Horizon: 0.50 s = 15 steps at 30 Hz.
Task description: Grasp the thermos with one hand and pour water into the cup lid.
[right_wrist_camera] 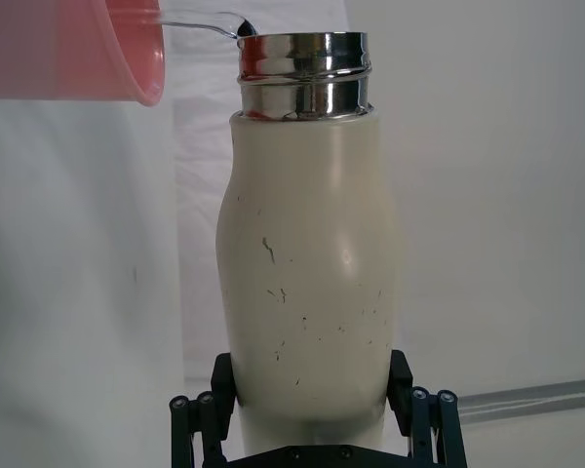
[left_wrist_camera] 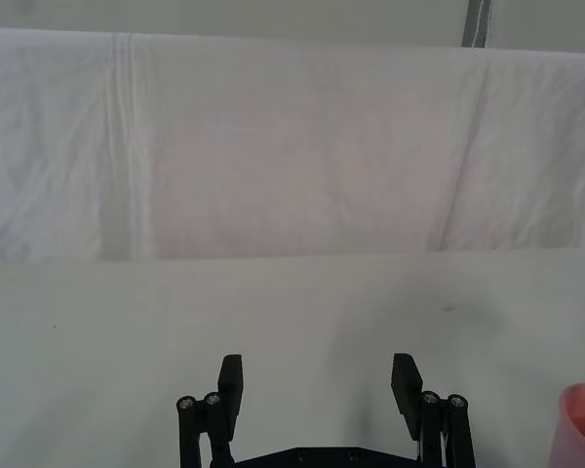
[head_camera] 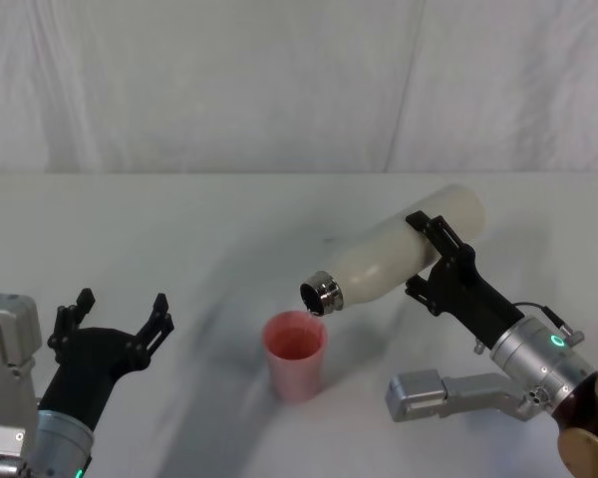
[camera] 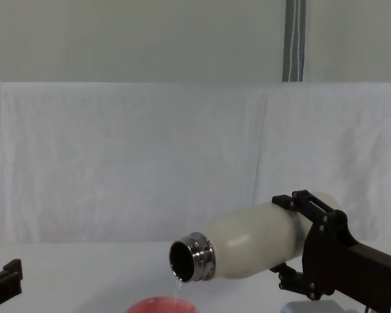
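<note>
White cloth covers the table [head_camera: 179,219]; mid-table, the right gripper [head_camera: 441,261] fingers clamp the thermos [head_camera: 399,254], tipped, water [camera: 178,287] trickling into the cup lid [head_camera: 295,355]. Left gripper [head_camera: 115,314] rests wide open at the near edge.

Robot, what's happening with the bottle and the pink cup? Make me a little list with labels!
thermos: tipped over, steel mouth pointing down above the cup
right gripper: shut around the thermos body, holding it in the air
water: thin stream running from the mouth into the cup
cup lid: pink, standing upright on the table
left gripper: open, empty, off to the left of the cup
</note>
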Each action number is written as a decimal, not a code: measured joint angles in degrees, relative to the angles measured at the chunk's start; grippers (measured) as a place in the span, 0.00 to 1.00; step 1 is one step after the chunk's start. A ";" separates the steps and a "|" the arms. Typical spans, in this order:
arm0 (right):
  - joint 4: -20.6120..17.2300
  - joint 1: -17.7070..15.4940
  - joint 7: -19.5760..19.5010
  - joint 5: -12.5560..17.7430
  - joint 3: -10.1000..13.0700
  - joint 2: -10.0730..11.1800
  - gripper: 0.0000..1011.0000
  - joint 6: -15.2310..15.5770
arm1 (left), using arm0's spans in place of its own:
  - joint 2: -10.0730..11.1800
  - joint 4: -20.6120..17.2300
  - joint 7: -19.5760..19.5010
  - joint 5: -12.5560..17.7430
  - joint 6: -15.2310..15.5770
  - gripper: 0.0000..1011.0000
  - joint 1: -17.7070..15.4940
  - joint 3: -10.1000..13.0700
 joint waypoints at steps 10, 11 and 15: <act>-0.03 -0.04 0.04 -0.06 -0.03 0.10 0.94 0.04 | 0.00 0.00 0.00 0.00 0.00 0.99 0.00 0.00; -0.03 -0.05 0.04 -0.06 -0.03 0.11 0.94 0.05 | 0.00 0.00 0.00 0.00 0.00 0.99 0.00 0.00; -0.03 -0.05 0.04 -0.07 -0.03 0.13 0.94 0.06 | 0.00 0.00 0.00 0.00 0.00 0.99 0.00 0.00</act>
